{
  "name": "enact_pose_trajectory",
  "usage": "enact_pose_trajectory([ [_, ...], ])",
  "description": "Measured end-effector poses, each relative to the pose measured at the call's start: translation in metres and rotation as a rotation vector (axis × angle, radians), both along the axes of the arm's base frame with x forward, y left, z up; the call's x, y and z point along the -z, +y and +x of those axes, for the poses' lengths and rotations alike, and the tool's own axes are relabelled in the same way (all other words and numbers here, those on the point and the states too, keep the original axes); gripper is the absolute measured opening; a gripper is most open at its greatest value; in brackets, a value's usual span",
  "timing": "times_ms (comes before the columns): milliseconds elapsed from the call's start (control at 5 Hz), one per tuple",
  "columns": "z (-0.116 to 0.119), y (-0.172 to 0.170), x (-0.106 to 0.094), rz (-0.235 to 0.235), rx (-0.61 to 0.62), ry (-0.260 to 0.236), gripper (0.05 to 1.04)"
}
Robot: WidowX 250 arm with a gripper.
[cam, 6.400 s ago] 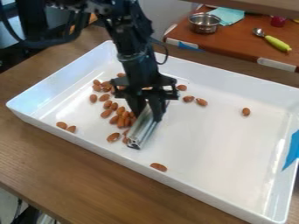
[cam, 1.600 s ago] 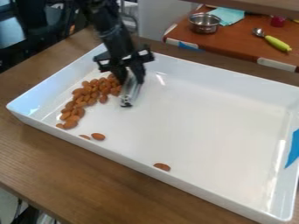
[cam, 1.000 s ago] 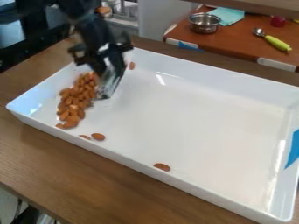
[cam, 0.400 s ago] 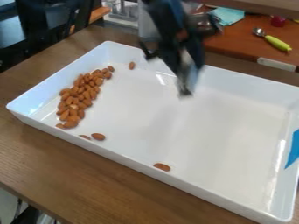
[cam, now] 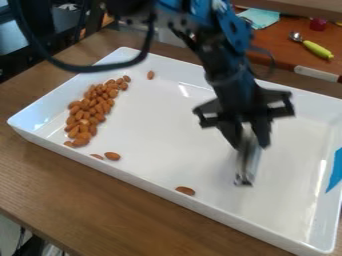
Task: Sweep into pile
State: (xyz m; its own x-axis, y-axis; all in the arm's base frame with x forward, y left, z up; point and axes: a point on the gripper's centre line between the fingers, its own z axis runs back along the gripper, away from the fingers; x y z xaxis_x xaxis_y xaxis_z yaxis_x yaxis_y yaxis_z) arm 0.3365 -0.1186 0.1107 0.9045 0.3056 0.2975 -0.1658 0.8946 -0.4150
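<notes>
My gripper (cam: 252, 142) hangs over the right-centre of the white tray, shut on a silver metal bar (cam: 247, 162) that points toward the tray's near side. Along the tray's left side lies a long heap of almonds (cam: 88, 111). A lone almond (cam: 150, 75) rests near the back wall, apart from the heap. Two more almonds (cam: 112, 156) lie by the near wall, below the heap. Another almond (cam: 186, 190) sits against the near wall, left of the bar and apart from it.
The tray's walls (cam: 220, 217) rise all around the work area, with blue tape (cam: 335, 170) on the right wall. Behind, a red-brown surface (cam: 284, 50) holds a yellow-green handled spoon (cam: 317, 49) and a teal cloth (cam: 260, 17).
From the left side, my gripper has swung right and toward the near side with the bar. Earlier, scattered almonds were gathered leftward into the heap; over the last second the almonds have stayed put.
</notes>
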Motion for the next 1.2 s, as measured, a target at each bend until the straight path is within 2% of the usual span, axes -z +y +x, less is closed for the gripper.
enact_pose_trajectory([
  [200, -0.005, -0.001, 0.016, 0.034, -0.001, -0.015, 0.376],
  [600, -0.004, 0.020, 0.025, 0.059, 0.021, -0.042, 0.376],
  [800, -0.006, 0.053, 0.026, 0.058, 0.029, -0.025, 0.376],
  [1200, -0.025, 0.107, 0.029, 0.056, 0.078, -0.037, 0.376],
])
